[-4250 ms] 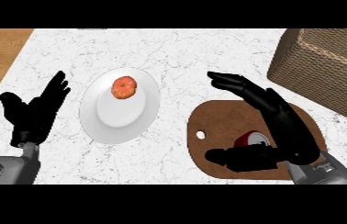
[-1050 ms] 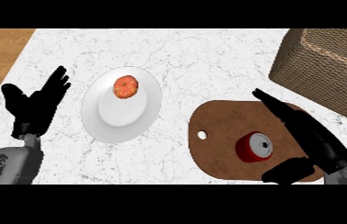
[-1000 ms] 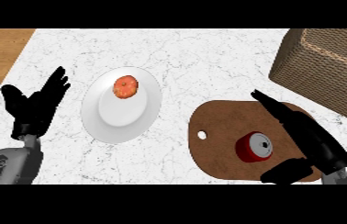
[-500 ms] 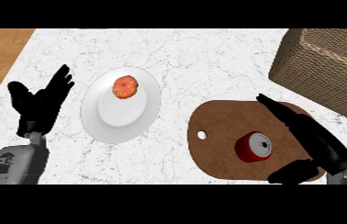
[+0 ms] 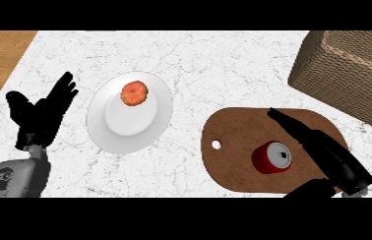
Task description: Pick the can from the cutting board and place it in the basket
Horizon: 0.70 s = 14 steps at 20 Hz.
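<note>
— 2 hands: is the left hand point(image 5: 40, 117) doing anything?
— No, resting by the plate point(image 5: 131, 117), fingers released.
— And the can point(image 5: 273, 157)?
— Upright on the cutting board point(image 5: 236, 150), beside the right hand point(image 5: 327, 155), fingers straight, grasping nothing. Basket point(image 5: 338, 69) far right on the desk point(image 5: 218, 62).

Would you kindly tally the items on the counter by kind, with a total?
Can: 1
Cutting board: 1
Plate: 1
Orange-red food piece: 1
Basket: 1
Total: 5

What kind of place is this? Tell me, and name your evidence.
Likely a kitchen counter: a marbled counter carrying a cutting board with a can, and a plate of food.
</note>
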{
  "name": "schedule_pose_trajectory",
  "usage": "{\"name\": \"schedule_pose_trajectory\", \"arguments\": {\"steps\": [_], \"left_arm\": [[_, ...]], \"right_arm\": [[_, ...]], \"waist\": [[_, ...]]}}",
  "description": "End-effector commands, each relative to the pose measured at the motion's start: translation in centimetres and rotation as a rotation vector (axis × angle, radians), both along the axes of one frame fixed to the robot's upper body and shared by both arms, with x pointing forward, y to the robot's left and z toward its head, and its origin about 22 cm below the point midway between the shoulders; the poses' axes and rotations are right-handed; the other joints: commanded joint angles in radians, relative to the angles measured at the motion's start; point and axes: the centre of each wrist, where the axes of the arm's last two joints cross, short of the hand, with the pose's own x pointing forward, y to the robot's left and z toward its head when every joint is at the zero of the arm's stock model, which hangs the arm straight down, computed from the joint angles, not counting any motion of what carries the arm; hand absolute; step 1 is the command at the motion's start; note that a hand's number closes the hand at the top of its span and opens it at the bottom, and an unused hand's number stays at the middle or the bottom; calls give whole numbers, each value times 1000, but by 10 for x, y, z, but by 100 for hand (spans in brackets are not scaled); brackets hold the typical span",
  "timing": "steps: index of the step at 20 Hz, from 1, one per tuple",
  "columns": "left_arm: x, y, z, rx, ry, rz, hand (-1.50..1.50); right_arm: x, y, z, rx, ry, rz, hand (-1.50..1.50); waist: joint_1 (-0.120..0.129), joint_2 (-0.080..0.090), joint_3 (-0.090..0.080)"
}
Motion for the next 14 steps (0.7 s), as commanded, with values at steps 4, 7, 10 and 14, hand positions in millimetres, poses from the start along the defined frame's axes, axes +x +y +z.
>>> {"name": "schedule_pose_trajectory", "arguments": {"steps": [4, 7, 10, 14], "left_arm": [[18, -9, 8, 2, -6, 4, 0], [12, 13, -4, -6, -5, -6, 0], [-5, 8, 3, 7, -8, 18, 0], [-2, -3, 6, -16, -25, -13, 0]], "right_arm": [[-12, 15, -11, -60, -11, -23, -150], [19, 12, 6, -102, 10, -30, -150], [0, 22, 3, -107, -9, -34, -150], [-1, 16, -34, -216, -4, 66, 150]], "waist": [[-3, 0, 0], [1, 1, 0], [1, 0, 0], [2, 0, 0]]}}
